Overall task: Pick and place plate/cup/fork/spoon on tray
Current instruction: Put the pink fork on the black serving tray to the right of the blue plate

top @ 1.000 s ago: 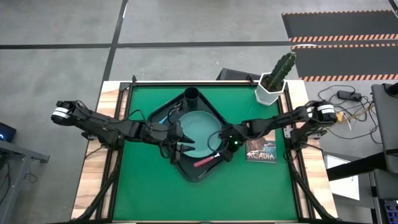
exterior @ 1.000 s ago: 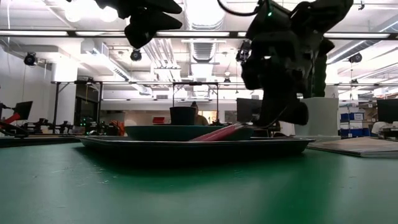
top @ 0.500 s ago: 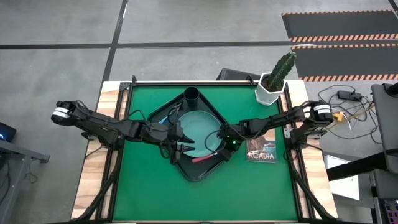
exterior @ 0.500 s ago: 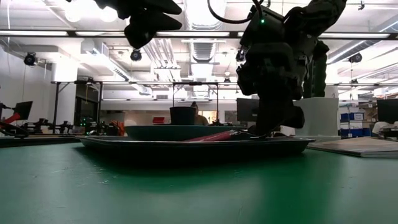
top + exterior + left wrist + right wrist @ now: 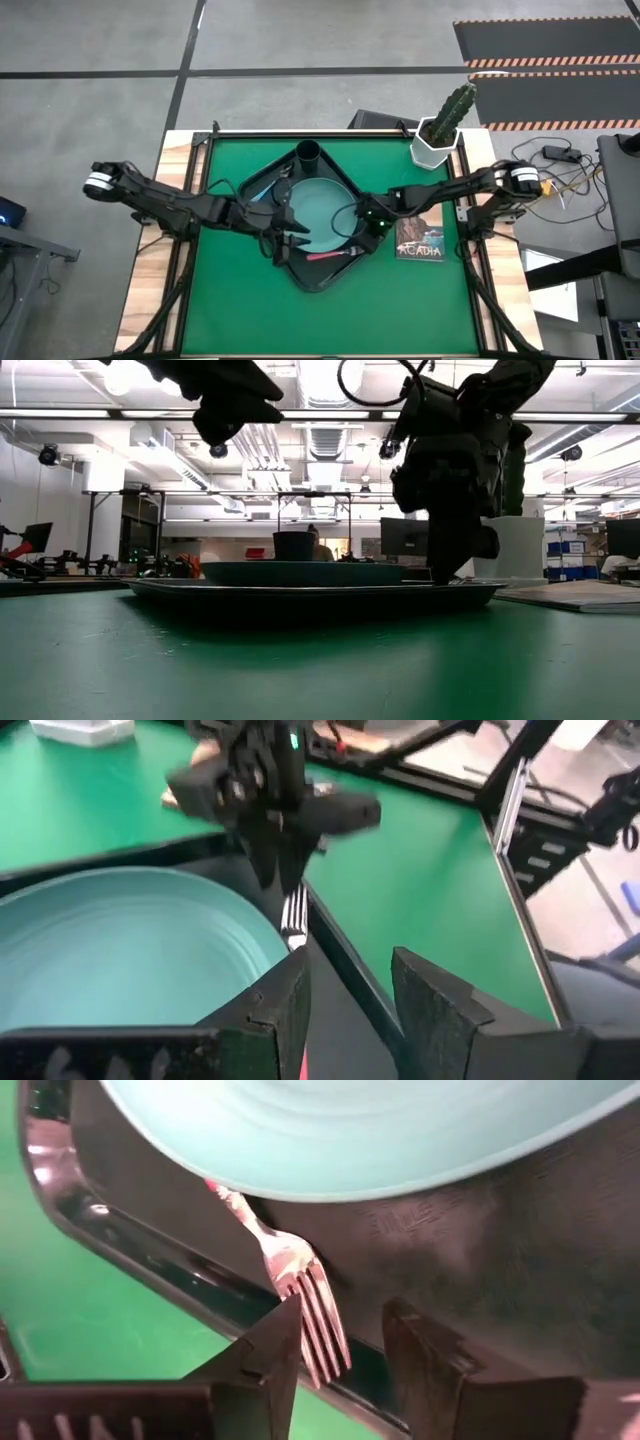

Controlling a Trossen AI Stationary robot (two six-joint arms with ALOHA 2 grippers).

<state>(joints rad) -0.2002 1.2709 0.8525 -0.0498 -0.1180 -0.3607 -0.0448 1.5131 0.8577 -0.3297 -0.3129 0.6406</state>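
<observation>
The dark tray (image 5: 343, 272) lies mid-table, with the teal plate (image 5: 325, 205) on it. The dark cup (image 5: 307, 153) stands in the tray's far corner. The spoon's blue handle (image 5: 262, 187) shows by the tray's left rim. The fork (image 5: 328, 255) lies flat on the tray floor at the plate's near side. Its silver head (image 5: 300, 1280) points at my right gripper (image 5: 340, 1320), which hovers open just over the tines. My left gripper (image 5: 350, 970) hangs open above the plate's left edge.
A white pot with a cactus (image 5: 437, 140) stands at the table's far right corner. A small picture book (image 5: 420, 240) lies just right of the tray, under my right arm. Green mat stretches in front of the tray.
My right gripper has gone down with the fork, opened and let it go. The fork, held tilted with its head up before, now lies flat on the tray beside the plate.
</observation>
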